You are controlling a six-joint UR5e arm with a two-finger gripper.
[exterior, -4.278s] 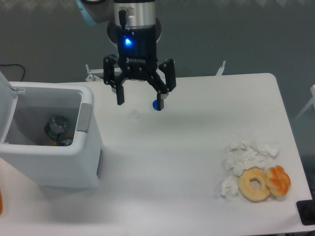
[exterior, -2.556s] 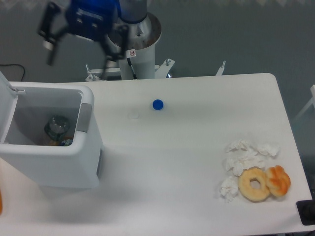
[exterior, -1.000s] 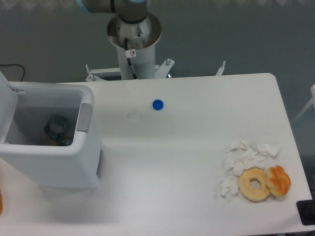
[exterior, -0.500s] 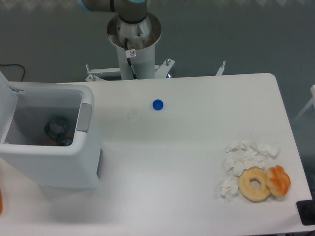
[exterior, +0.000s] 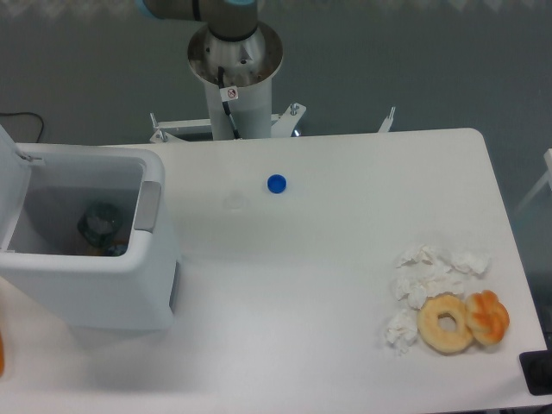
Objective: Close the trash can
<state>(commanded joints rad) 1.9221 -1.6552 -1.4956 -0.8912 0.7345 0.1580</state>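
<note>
The white trash can (exterior: pixel 95 285) stands at the left of the table with its lid (exterior: pixel 10 185) swung up and open at the far left edge. A grey push tab (exterior: pixel 148 205) sits on its right rim. Inside lie a dark round object (exterior: pixel 100 222) and some small bits of rubbish. The gripper is out of view; only the arm's base column (exterior: pixel 235 73) and a piece of the arm at the top edge show.
A blue bottle cap (exterior: pixel 276 183) lies mid-table, with a faint clear disc (exterior: pixel 234 202) to its left. Crumpled white tissues (exterior: pixel 431 276), a plain doughnut (exterior: pixel 446 323) and an orange pastry (exterior: pixel 488 316) sit at the right front. A black object (exterior: pixel 538 373) is at the corner.
The gripper rose from above the blue cap, swung left and up, and left the view. In the last second nothing has visibly moved.
</note>
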